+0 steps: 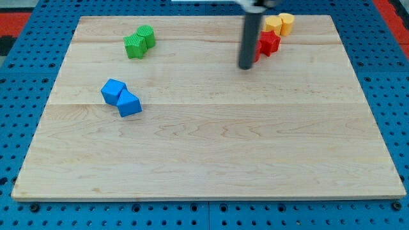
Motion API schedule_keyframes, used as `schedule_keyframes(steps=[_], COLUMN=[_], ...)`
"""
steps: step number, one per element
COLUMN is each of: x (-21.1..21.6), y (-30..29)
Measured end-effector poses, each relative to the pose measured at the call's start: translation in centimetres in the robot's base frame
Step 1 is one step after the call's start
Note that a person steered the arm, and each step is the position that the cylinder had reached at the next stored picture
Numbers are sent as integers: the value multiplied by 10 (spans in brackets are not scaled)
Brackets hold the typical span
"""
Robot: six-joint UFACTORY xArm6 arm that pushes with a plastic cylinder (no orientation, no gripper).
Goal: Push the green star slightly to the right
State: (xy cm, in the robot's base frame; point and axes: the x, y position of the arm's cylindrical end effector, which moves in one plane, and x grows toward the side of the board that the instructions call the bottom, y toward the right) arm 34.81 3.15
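At the view's centre lies the wooden board [211, 128], resting on a blue pegboard surface [25, 76]; the pegboard is cut off at every edge of the view, and a red area shows in both top corners. No writing, brand or label can be read anywhere.

My rod [250, 38] enters from the view's top, its upper part cut off by the frame edge. My tip [245, 66] rests on the board just left of the red star [268, 43] and hides part of a round red block between us. I carry no claw, so there are no jaws to report as apart or together.

The two blue blocks [121, 98] lie touching at the view's left; their exact shapes are hard to make out. The green star [139, 42] lies at the view's upper left, well apart from my tip, and touches a separate round green block. The yellow blocks [280, 23] sit near the board's top edge, touching the red star; their shapes are unclear.
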Motion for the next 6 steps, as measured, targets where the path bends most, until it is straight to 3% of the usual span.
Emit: schedule_keyframes(steps=[1, 2, 5, 6], x=[0, -15, -91, -99], y=[-122, -204, -210, -157])
